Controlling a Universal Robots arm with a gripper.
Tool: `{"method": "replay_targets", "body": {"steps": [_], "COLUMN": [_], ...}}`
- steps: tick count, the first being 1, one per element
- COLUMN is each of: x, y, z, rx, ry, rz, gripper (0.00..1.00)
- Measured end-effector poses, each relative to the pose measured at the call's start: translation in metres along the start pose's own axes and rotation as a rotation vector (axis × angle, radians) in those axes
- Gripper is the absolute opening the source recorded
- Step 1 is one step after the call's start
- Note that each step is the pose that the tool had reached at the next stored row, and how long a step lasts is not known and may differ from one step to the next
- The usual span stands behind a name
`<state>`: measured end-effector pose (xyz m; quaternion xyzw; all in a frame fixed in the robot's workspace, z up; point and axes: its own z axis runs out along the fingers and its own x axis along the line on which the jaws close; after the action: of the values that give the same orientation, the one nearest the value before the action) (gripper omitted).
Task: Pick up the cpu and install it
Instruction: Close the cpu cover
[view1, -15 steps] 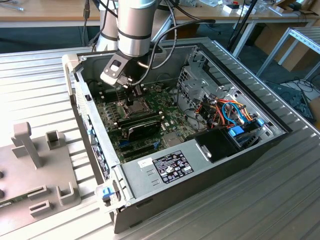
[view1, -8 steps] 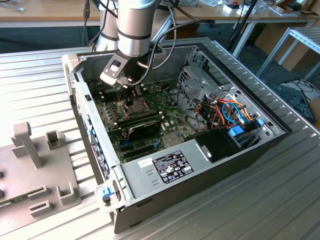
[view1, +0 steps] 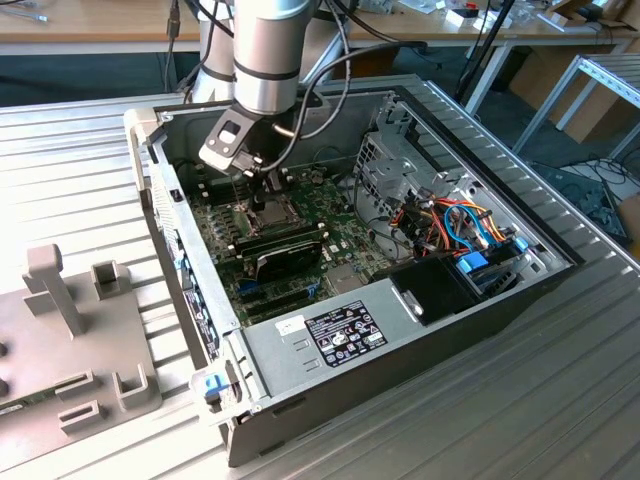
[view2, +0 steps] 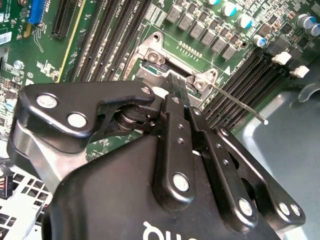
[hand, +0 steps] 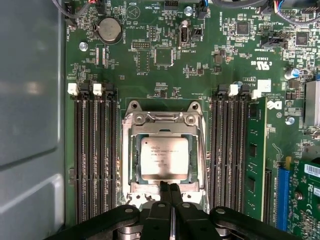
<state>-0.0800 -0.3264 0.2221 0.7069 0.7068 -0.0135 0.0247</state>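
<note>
Your gripper (hand: 168, 189) sat nearest lens; fingers (hand: 161, 201) pressed together, nothing held, tips at edge of socket frame (hand: 162, 118). Inside frame lay cpu (hand: 164, 157), flat on motherboard (hand: 165, 55). You could judge it light, stiff, slick-topped, likely fragile underneath; only thin opposite edges offered hold. Frame crowded those edges. Memory slots (hand: 95, 150) flanked both sides, memory module (hand: 255, 150) stood near, lever wire (view2: 240, 106) jutted beside socket.

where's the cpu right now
In the first wrist view the cpu lies flat inside the metal socket frame on the green motherboard, between two banks of memory slots, right by the gripper with its jaws shut.
</note>
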Motion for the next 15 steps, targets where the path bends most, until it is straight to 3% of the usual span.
{"method": "replay_targets", "body": {"steps": [15], "x": [0.0003], "y": [-0.0001], "z": [0.0037], "rx": [-0.0003], "ry": [-0.0001], "rz": [0.0], "gripper": [0.11]}}
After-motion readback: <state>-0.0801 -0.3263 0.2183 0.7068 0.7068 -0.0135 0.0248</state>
